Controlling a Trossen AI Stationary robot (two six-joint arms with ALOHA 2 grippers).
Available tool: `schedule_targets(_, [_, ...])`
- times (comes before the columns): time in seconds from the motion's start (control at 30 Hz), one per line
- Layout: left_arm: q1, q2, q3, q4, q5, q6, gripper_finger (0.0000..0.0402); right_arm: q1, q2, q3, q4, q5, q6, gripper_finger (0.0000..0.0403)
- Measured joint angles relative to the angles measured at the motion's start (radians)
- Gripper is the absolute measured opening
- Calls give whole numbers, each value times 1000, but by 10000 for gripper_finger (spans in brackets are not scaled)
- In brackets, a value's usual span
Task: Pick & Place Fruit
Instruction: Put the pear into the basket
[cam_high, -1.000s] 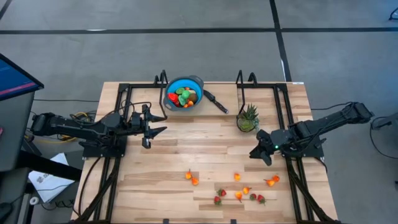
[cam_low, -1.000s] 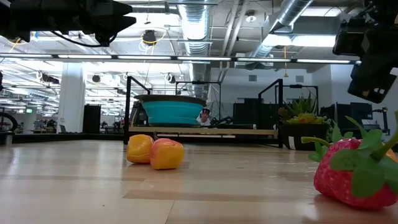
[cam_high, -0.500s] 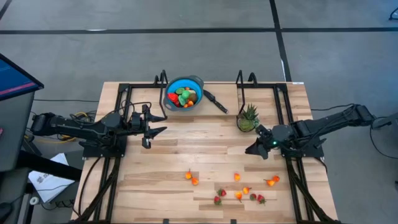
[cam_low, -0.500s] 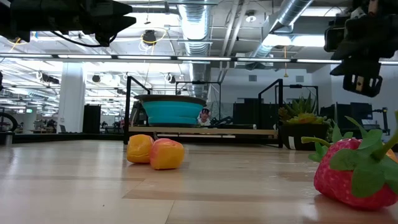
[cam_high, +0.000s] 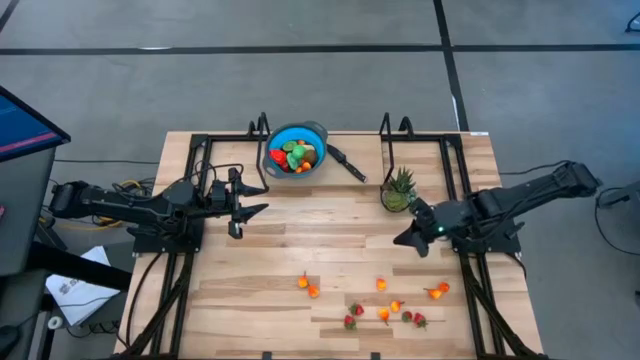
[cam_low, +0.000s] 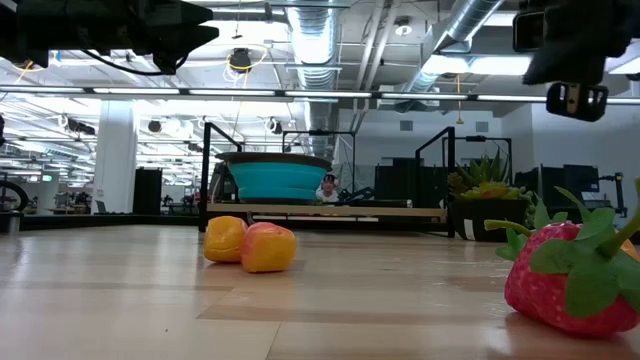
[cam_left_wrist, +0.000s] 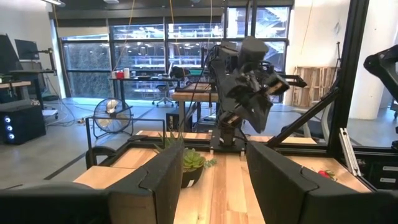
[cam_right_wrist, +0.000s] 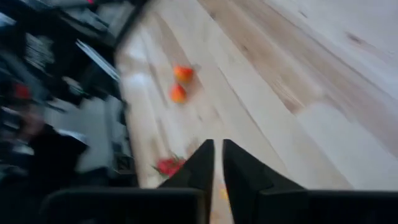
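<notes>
Several toy fruit lie along the table's front: two orange pieces (cam_high: 308, 287) (cam_low: 250, 243), strawberries (cam_high: 352, 315) (cam_low: 570, 270) and more orange bits (cam_high: 388, 305) to their right. My right gripper (cam_high: 405, 239) (cam_right_wrist: 217, 152) hangs above the table just behind them, in front of the plant, its fingers (cam_right_wrist: 202, 163) shut with nothing between them. More fruit fills the blue bowl (cam_high: 297, 148) (cam_low: 280, 178) at the back. My left gripper (cam_high: 250, 212) hovers open and empty at mid left, its fingers (cam_left_wrist: 155, 180) partly apart.
A spiky green potted plant (cam_high: 399, 190) (cam_low: 485, 195) stands right of centre, close behind my right gripper. The black knife (cam_high: 347, 163) points toward it. Black frame rails (cam_high: 200, 150) border the table's sides and back.
My right gripper has risen and shifted slightly left and back toward the plant, and its fingers have closed. The left arm and the fruit have not moved.
</notes>
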Motion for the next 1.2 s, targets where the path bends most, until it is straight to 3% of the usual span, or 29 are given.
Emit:
schedule_targets(0.1, [0,0,0,-1,0,0,173,24,54,50,-83,-1,-27,6])
schedule_targets(0.23, [0,0,0,-2,0,-1,173,47,103,97,-155,-8,-6,21])
schedule_targets(0.63, [0,0,0,-5,0,-4,173,237,157,127,-495,-135,315,8])
schedule_targets(0.93, [0,0,0,-5,0,-5,173,404,157,127,-519,-151,479,13])
schedule_targets(1.2, [0,0,0,-5,0,-5,173,484,157,127,-587,-170,501,16])
